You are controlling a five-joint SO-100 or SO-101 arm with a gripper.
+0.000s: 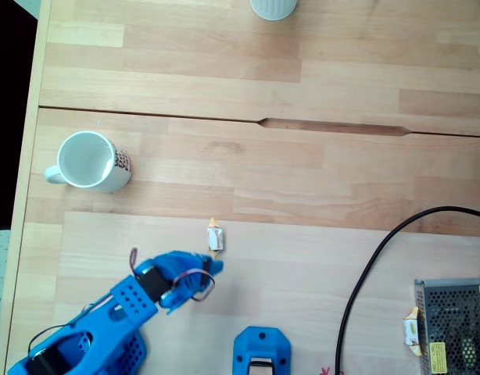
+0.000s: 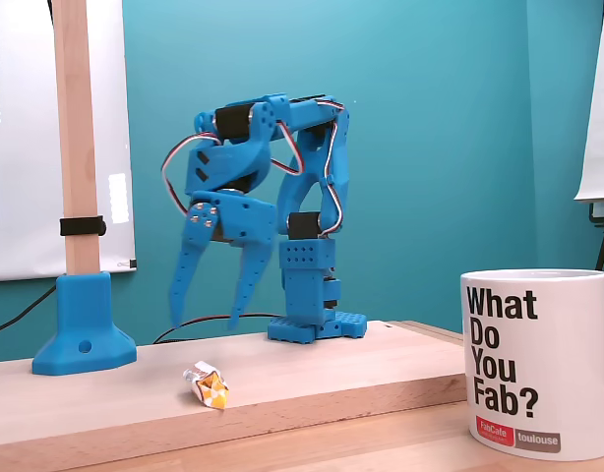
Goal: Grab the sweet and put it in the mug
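Note:
The sweet (image 1: 215,238) is a tiny white-wrapped candy with yellowish ends, lying on the wooden table; in the side-on fixed view the sweet (image 2: 208,384) sits near the board's front edge. The white mug (image 1: 87,160) stands upright at the left, handle pointing left; from the side the mug (image 2: 538,364) shows black lettering. My blue gripper (image 2: 206,320) hangs open just above the sweet, fingers pointing down, nothing between them. From above, the gripper (image 1: 197,281) is just below and left of the sweet.
A plain white cup (image 1: 273,6) stands at the top edge. A second wrapped candy (image 1: 412,328) lies beside a metal mesh box (image 1: 455,324) at lower right. A black cable (image 1: 365,273) curves nearby. A wooden post stands in a blue foot (image 2: 84,324).

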